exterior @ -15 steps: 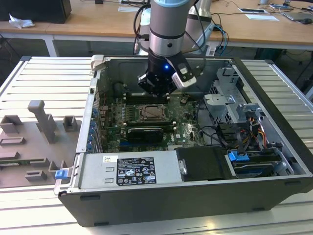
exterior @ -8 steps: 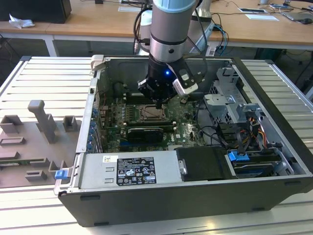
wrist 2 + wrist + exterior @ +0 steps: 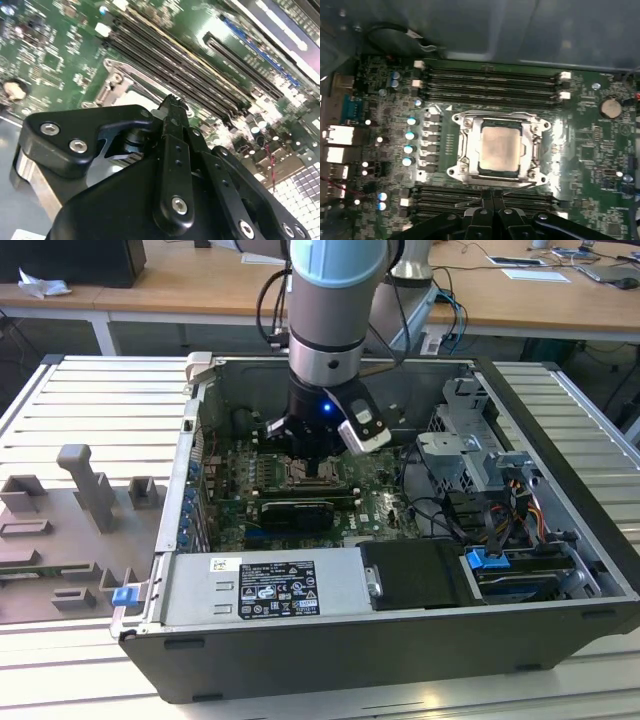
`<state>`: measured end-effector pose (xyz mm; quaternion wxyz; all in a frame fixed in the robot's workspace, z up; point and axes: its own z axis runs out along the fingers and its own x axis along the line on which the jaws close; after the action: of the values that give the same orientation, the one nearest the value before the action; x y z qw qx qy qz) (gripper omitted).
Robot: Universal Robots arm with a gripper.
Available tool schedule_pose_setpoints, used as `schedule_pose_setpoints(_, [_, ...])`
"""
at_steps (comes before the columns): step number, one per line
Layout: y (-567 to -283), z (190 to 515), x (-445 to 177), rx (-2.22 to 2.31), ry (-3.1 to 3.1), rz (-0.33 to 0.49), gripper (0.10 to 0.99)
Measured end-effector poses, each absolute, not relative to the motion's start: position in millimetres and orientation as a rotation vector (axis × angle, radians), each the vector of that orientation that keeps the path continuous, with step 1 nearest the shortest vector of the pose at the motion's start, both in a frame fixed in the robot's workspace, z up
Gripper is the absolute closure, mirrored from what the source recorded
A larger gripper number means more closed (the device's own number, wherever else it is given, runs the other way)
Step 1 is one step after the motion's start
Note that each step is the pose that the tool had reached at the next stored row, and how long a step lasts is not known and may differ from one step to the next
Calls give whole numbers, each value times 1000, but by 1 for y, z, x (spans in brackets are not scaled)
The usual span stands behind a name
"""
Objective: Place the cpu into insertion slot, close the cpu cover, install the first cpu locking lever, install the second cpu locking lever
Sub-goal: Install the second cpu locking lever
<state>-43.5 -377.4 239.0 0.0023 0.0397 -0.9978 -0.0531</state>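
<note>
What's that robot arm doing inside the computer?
A robot arm is reaching down into an open grey computer case. Its black pincer hovers just above the green motherboard. The small pale square chip sits in the silver-rimmed square socket, and the thin silver frame cover lies flat around it.

The exterior view looks down from high in front of the open computer case (image 3: 400,570). Both wrist views ride close above the motherboard (image 3: 580,130), sharing its insertion slot (image 3: 497,150) and memory slots (image 3: 490,82).
</note>
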Motion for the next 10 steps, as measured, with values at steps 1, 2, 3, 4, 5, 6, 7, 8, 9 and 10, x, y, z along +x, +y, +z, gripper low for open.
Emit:
schedule_pose_setpoints(1, [-377,237,-49,129,-3130,-167,980])
schedule_pose_setpoints(2, [-377,236,-51,131,-3130,-167,980])
schedule_pose_setpoints(3, [-377,234,-52,134,-3129,-167,980])
schedule_pose_setpoints(4, [-377,231,-53,138,-3129,-168,980])
schedule_pose_setpoints(5, [-377,227,-53,138,-3129,-168,980])
schedule_pose_setpoints(6, [-377,224,-53,138,-3129,-169,980])
schedule_pose_setpoints(7, [-377,222,-53,138,-3129,-170,980])
schedule_pose_setpoints(8, [-378,220,-53,138,-3129,-180,980])
schedule_pose_setpoints(9, [-379,219,-54,138,-3128,-186,980])
schedule_pose_setpoints(10, [-380,218,-54,138,-3128,-193,980])
